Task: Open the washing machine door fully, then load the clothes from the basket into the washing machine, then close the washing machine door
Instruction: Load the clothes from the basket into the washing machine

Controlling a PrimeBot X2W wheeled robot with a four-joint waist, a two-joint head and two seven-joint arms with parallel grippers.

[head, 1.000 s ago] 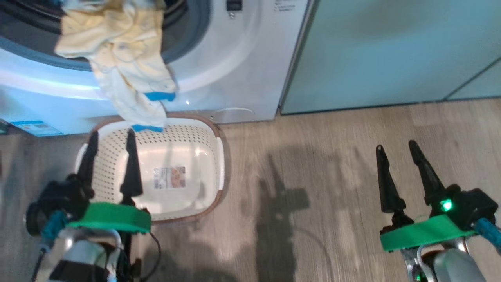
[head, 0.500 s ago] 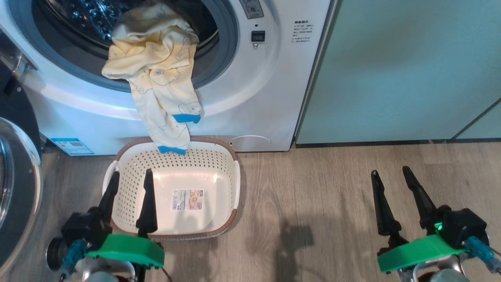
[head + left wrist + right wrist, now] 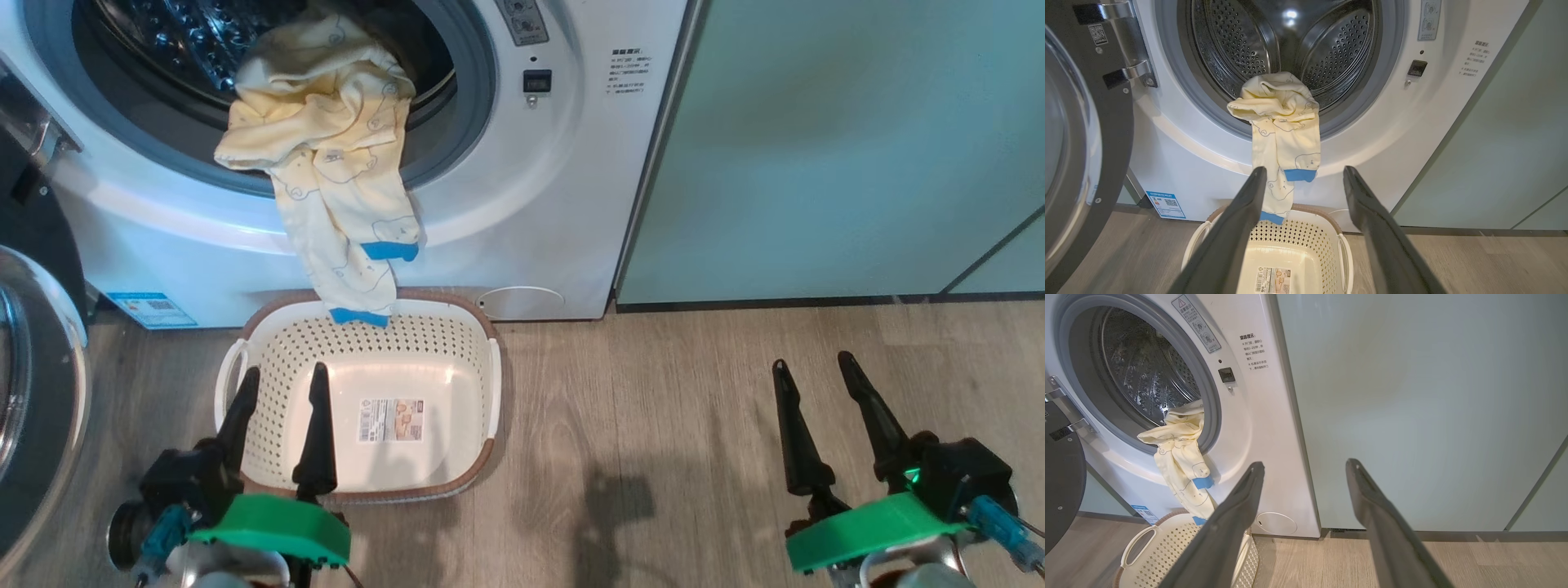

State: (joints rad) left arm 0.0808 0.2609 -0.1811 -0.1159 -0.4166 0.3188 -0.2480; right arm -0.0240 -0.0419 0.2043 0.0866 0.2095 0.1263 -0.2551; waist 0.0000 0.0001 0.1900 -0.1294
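The white washing machine (image 3: 563, 163) stands with its black door (image 3: 33, 408) swung open to the left. Pale yellow clothes (image 3: 326, 155) with blue trim hang over the grey drum rim and trail down toward the cream basket (image 3: 269, 359), which holds nothing but its paper label. My left gripper (image 3: 283, 377) is open over the basket's near left part, nothing between its fingers. My right gripper (image 3: 814, 361) is open above the wooden floor, far right. In the left wrist view the clothes (image 3: 1284, 130) drape from the drum mouth above the basket (image 3: 1298, 241), the door (image 3: 1081, 134) at left.
Pale green cabinet doors (image 3: 857, 147) stand right of the machine. Wooden floor (image 3: 653, 425) runs between the basket and my right gripper. The steel drum (image 3: 1290, 45) gapes behind the clothes. The right wrist view has the cabinet (image 3: 1412, 408) ahead and the washing machine (image 3: 1257, 428) at left.
The head camera has tilted up, so the whole picture shifted down and more of the drum and door shows. The clothes and basket keep their places; both grippers are still open, the left one drawn back a little from the clothes.
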